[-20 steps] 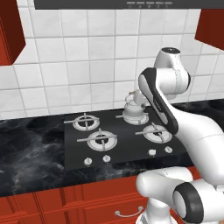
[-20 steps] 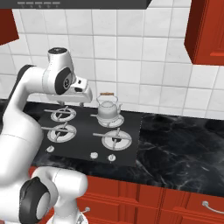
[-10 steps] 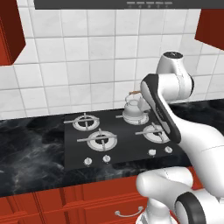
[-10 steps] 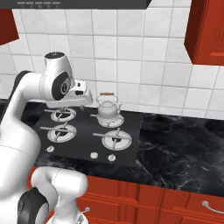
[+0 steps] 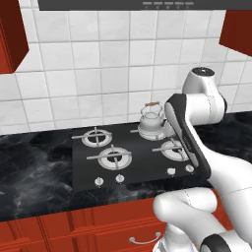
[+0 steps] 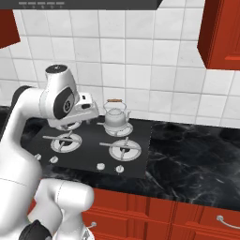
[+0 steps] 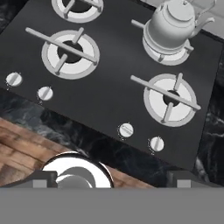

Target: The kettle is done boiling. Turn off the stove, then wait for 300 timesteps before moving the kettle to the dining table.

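The silvery kettle (image 5: 151, 123) (image 6: 116, 119) with its arched orange-brown handle stands upright on the back right burner of the black stove (image 5: 142, 157) (image 6: 93, 152). In the hand view the kettle (image 7: 170, 26) sits at the top right of the stove (image 7: 113, 78). My gripper (image 7: 111, 180) hovers above the stove's front edge, open, with nothing between its fingers. A row of small white knobs (image 7: 126, 130) (image 5: 119, 178) (image 6: 100, 166) runs along the stove's front. The dining table is out of view.
Black marble counter (image 6: 197, 159) spreads to both sides of the stove. A white tiled wall (image 5: 98, 74) rises behind it. Red upper cabinets (image 6: 220, 33) (image 5: 10, 34) hang at both sides, a hood (image 5: 147, 4) sits overhead, and red drawers (image 6: 197, 220) lie below.
My arm has shifted slightly, its upper joint sinking a little. The kettle stays on its burner and the jaws stay wide apart.
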